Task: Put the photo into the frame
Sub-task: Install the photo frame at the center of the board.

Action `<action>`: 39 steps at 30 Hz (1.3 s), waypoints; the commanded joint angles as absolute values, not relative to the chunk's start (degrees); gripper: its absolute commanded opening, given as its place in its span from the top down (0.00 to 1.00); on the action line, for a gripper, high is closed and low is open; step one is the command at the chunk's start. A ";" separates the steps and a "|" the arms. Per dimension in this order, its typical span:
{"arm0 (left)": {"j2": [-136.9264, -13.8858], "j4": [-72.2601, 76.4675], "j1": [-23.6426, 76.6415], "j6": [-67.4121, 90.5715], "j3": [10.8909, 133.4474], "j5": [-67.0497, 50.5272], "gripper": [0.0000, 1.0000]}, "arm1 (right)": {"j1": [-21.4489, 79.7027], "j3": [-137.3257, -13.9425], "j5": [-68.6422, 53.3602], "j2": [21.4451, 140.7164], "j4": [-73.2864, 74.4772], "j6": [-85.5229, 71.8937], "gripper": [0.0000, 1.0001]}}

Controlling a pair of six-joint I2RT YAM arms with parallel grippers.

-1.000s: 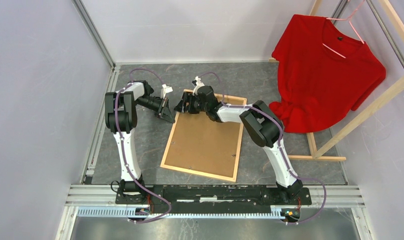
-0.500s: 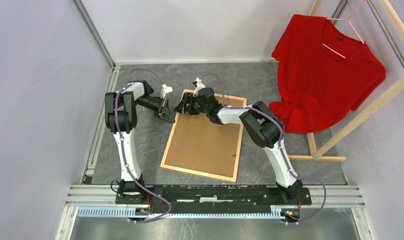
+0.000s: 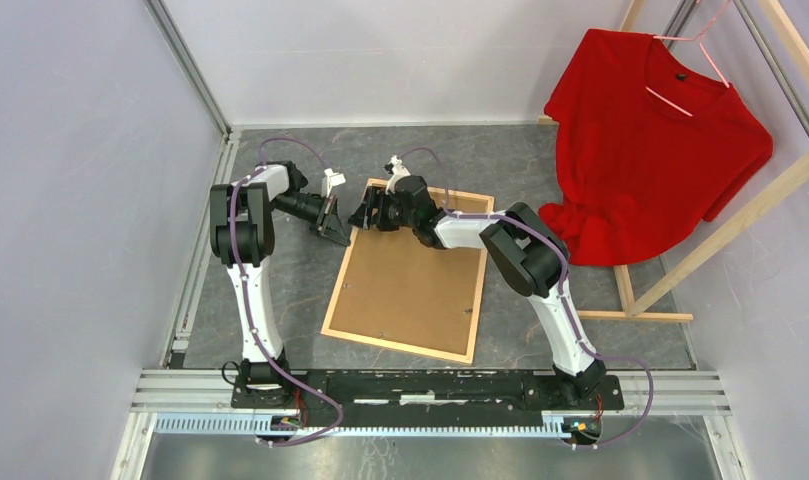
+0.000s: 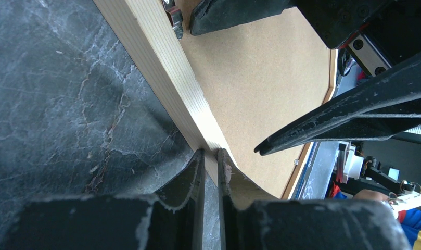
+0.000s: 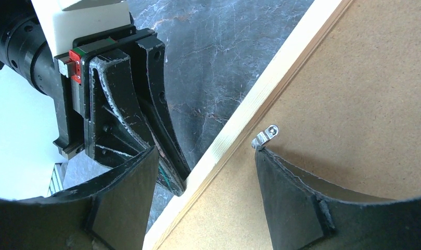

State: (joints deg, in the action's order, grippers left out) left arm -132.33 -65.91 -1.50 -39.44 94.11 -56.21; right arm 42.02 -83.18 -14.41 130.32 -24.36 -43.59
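While left gripper (image 4: 211,154) rests against frame (image 3: 405,290) rail, right gripper (image 5: 205,153) gapes wide beside clip (image 5: 264,136).

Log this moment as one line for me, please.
frame: back up on table | left gripper: nearly shut at rail | right gripper: open at clip | photo: unseen

The light is bright, cool and even, falling from overhead, with no glare anywhere. Ahead of the left gripper (image 4: 211,154) a soft shadow darkens the marbled table (image 4: 47,104). The right gripper's fingers (image 5: 286,190) cast a faint one on the frame (image 5: 364,94) just in front of them. Finger bases nearest each wrist camera are blurred; the overhead view is sharp.
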 commanded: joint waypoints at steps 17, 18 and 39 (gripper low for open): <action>-133.17 -66.09 -0.70 -42.28 92.99 -53.48 0.82 | 42.39 -87.36 -11.47 134.99 -20.55 -44.08 0.25; -133.16 -66.07 -0.70 -42.28 93.06 -53.56 0.82 | 42.40 -87.28 -11.23 135.14 -20.80 -44.50 0.25; -133.43 -66.04 1.14 -42.62 92.43 -53.28 0.82 | 42.65 -83.71 -8.25 132.03 -26.87 -45.47 0.24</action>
State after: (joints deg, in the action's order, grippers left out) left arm -132.33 -65.89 -1.37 -39.46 94.11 -56.18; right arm 42.65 -86.30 -10.24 133.25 -26.33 -47.13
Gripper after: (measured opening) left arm 0.185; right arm 0.749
